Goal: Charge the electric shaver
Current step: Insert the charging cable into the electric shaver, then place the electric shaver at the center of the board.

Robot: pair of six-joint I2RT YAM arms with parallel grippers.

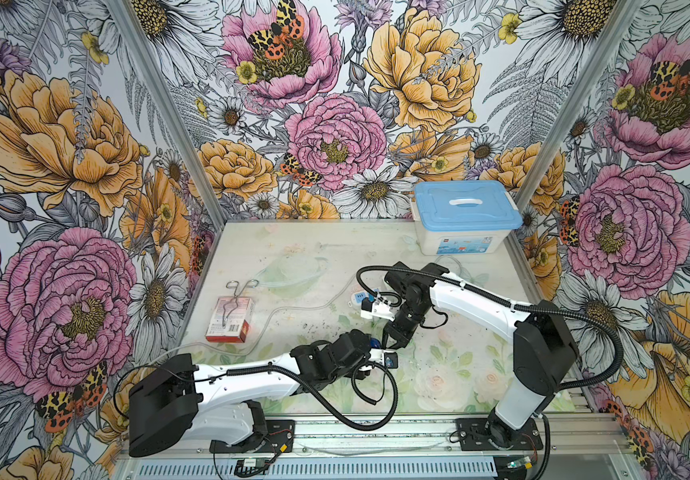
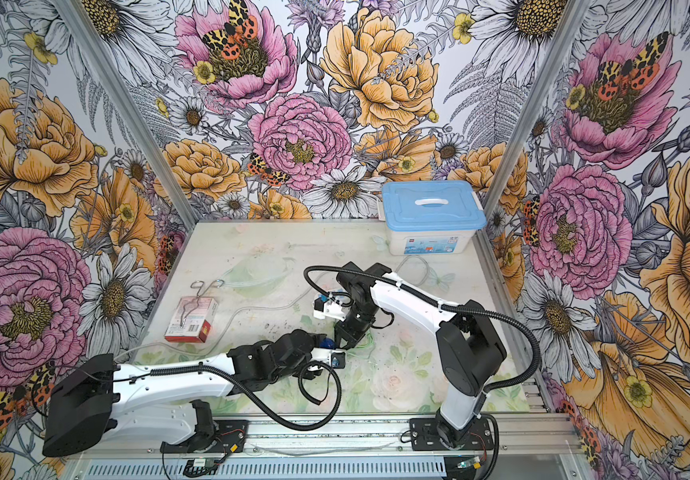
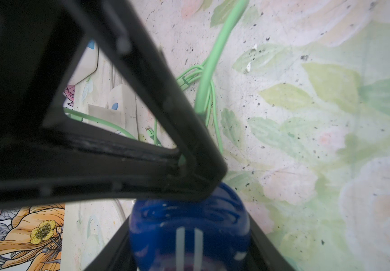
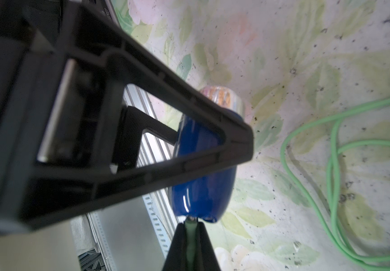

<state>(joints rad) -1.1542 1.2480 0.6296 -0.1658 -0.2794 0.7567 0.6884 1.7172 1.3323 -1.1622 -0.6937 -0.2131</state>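
Observation:
The electric shaver [image 3: 189, 225], glossy dark blue with two pale stripes, is clamped between the fingers of my left gripper [image 3: 189, 211] just above the table. Both top views show it mid-table [image 1: 374, 341] [image 2: 326, 343]. In the right wrist view its silver end [image 4: 222, 96] points away. My right gripper [image 4: 190, 223] is shut on the plug [image 4: 190, 232] of a green cable [image 4: 330, 176], and the plug tip touches the blue end of the shaver [image 4: 203, 187]. From above, the right gripper [image 1: 388, 343] points down right beside the left gripper [image 1: 372, 345].
A white-and-blue power strip [image 1: 358, 297] lies behind the grippers, partly under the right arm. The green cable [image 3: 212, 58] loops on the table. A red box [image 1: 229, 318] with metal forceps [image 1: 237, 297] sits at left, and a blue-lidded tub [image 1: 466, 216] at back right.

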